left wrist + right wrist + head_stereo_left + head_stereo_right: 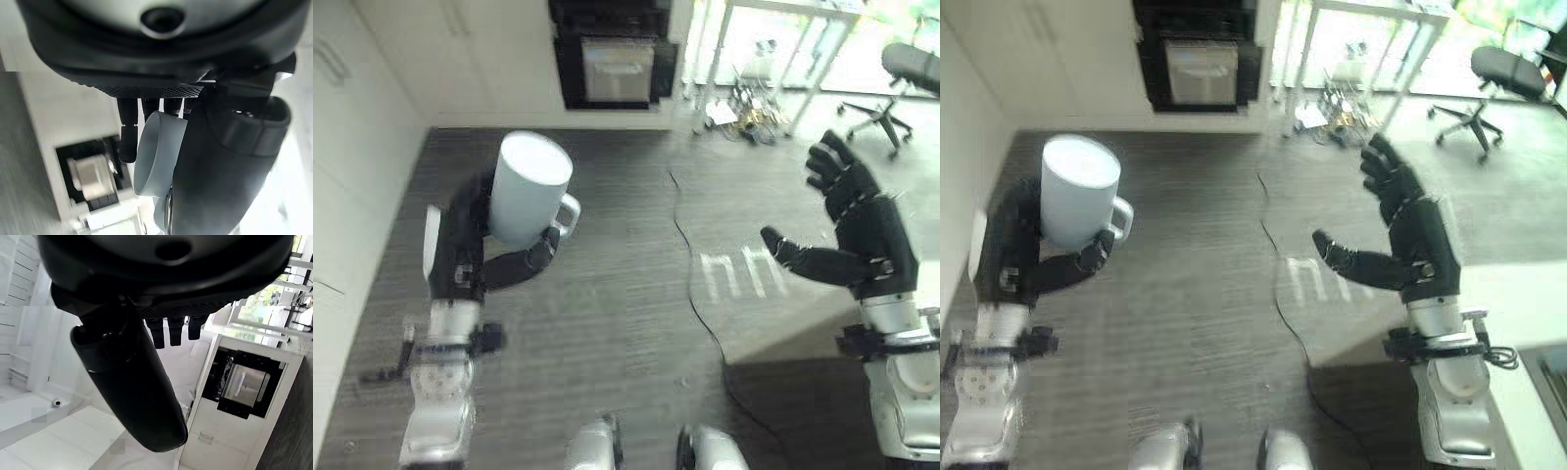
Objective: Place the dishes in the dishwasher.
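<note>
A pale blue-white mug (529,188) is held upside down in the air at the left, its flat base up and its handle toward the middle. My left hand (470,245) is shut on it, fingers round its far side and thumb under the handle; the left wrist view shows the mug's rim (159,152) between thumb and fingers. My right hand (857,230) hangs at the right, open, fingers straight and spread, thumb pointing toward the mug, holding nothing. In the right wrist view the right hand's thumb (127,382) stands free.
Dark wood floor (607,313) lies below. White cabinets (352,147) run along the left. A built-in black oven (617,59) stands at the back. An office chair (901,88) and a white table are at the back right.
</note>
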Motion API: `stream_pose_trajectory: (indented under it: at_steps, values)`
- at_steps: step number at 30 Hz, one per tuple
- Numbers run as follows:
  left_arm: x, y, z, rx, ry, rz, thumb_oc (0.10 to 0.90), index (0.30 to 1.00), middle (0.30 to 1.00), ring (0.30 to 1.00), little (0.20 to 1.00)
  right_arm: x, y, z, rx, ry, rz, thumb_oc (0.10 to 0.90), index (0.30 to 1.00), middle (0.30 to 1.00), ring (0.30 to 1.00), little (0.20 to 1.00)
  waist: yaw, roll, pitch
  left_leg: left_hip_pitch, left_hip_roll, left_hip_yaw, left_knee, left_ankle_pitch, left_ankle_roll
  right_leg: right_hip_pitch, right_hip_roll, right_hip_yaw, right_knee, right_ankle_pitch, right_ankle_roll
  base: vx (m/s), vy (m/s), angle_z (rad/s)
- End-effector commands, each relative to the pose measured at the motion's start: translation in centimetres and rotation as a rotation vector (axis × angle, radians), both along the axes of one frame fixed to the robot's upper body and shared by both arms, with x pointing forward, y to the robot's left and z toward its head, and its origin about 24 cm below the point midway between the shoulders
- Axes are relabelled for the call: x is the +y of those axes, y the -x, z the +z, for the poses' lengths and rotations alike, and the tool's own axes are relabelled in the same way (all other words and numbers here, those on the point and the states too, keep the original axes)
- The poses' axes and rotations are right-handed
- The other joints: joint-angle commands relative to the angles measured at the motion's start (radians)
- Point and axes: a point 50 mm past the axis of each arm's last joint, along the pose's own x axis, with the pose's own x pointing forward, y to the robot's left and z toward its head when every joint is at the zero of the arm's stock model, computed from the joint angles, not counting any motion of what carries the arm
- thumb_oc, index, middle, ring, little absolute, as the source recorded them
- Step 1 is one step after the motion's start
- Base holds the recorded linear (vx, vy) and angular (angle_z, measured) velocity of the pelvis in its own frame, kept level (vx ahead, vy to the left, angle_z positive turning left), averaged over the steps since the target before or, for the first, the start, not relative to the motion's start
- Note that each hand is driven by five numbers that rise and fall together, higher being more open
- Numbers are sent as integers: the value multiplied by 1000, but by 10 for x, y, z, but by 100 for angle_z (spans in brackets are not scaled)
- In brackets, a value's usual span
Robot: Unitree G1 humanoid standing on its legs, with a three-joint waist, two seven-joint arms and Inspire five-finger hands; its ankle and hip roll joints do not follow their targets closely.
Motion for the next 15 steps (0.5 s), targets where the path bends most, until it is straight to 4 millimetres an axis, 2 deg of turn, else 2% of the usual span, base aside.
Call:
stream_pose_trajectory:
  at_steps: [1,4,15]
  values:
    - [-20,11,57,-335,-46,-133,400,300,300,300,300,6,18,36,-231,-13,56,800,900,900,900,900,-31,15,-139,76,-5,-19,-46,-94,-45,132,4,-97,-161,24,50,-41,-187,28]
    - [-17,17,56,-339,-48,-114,400,300,300,300,300,14,15,38,-241,-14,81,800,900,900,900,900,-13,23,-145,78,-12,-28,-46,-93,-47,138,7,-101,-161,16,49,-9,-160,22]
    - [-11,22,55,-323,-43,-81,400,300,300,300,300,23,12,37,-217,-28,110,800,900,900,900,900,-10,51,-154,75,2,-19,-46,-86,-61,139,19,-113,-161,-10,33,18,-100,4]
